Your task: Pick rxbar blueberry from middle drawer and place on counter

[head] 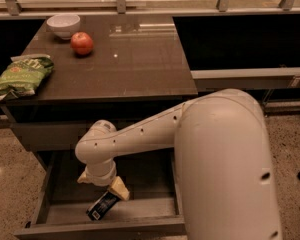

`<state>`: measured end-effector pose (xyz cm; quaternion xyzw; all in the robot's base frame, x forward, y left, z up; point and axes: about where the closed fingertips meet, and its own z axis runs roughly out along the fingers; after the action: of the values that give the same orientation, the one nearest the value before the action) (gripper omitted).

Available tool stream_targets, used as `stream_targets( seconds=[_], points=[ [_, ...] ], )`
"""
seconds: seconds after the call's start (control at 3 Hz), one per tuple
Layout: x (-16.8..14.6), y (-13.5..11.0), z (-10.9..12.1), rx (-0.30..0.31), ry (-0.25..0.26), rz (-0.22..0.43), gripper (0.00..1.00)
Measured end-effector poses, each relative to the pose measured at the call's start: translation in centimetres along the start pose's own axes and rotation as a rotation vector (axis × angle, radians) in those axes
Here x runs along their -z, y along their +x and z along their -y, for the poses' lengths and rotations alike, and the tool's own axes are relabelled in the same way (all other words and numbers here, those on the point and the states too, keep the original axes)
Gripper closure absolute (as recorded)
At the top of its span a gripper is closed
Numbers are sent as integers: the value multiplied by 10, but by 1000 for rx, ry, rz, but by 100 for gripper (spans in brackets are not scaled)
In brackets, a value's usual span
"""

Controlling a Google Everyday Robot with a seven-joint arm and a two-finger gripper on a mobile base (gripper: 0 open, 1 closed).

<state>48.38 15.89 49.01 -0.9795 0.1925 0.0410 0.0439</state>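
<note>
Fingers (119,188) apart, gripper (102,187) low inside open middle drawer (140,213); rxbar blueberry (102,205) lying aslant at its 6 o'clock, just below one finger; counter (135,66) at 12 o'clock, bearing apple (82,43), bowl (63,24), chip bag (21,76).

Gripper (104,186), smooth matt off-white plastic, low inside the matt grey-brown middle drawer (65,211). Just below it, the rxbar blueberry (101,206) in a dark, faintly shiny wrapper. Well above, the glossy, reflective dark brown counter (135,59), bearing a crinkled green chip bag (21,76).
</note>
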Motion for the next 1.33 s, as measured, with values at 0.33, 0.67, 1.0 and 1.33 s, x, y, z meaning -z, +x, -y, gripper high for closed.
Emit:
stream_targets(
  seconds=[0.33,0.67,1.0,1.33],
  points=[
    [-38,0,10,114,-25,-39,0],
    [-81,1,13,196,-56,-62,0],
    [-109,1,9,224,-83,-63,0],
    [-131,2,5,227,-102,-52,3]
  ],
)
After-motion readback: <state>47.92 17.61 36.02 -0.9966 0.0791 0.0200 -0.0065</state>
